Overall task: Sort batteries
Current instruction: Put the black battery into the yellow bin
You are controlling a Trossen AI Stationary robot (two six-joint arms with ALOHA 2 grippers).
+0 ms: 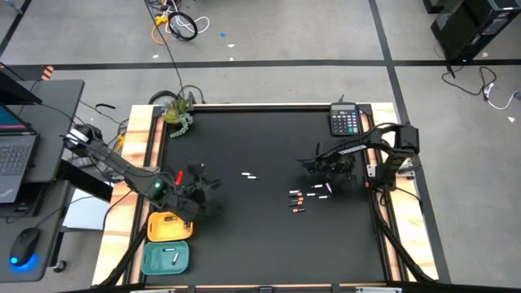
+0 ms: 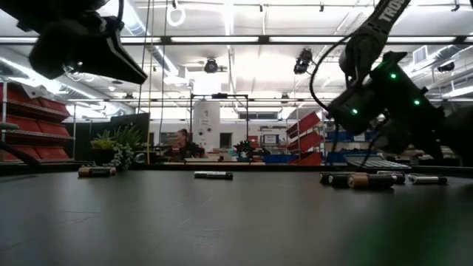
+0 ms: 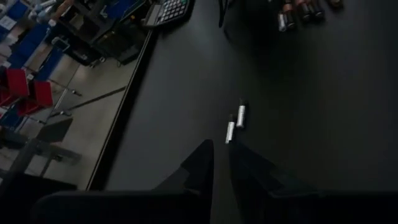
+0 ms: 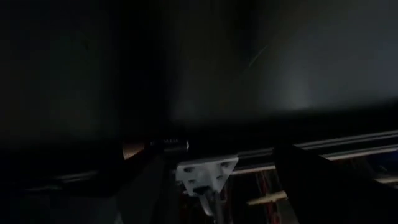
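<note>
Black rubbery fingers of the left gripper stand close together with only a thin slit between them, nothing visibly caught there, poised over the dark mat near the table's left side. Just ahead of those fingers, in the left wrist view, lie two white batteries side by side, almost touching end to side; from above they show as a small pale pair alone near the middle of the table. Near the left gripper's arm sit a yellow tray and, nearer still to the table's near-left corner, a teal tray holding a white battery. Over on the right, the right gripper has its fingers spread wide apart — the right wrist view shows them far to either side with nothing between them but the mat and the table frame with its white bracket, and a dark battery with a copper end lying just beyond one finger. Just near of that gripper lies the main cluster of batteries, some white, some dark with orange ends, scattered loosely and close to one another; in the low view several of them rest in a row on the mat below the right arm. A calculator lies at the far right corner, well apart from the cluster, and a small potted plant stands at the far left corner.
</note>
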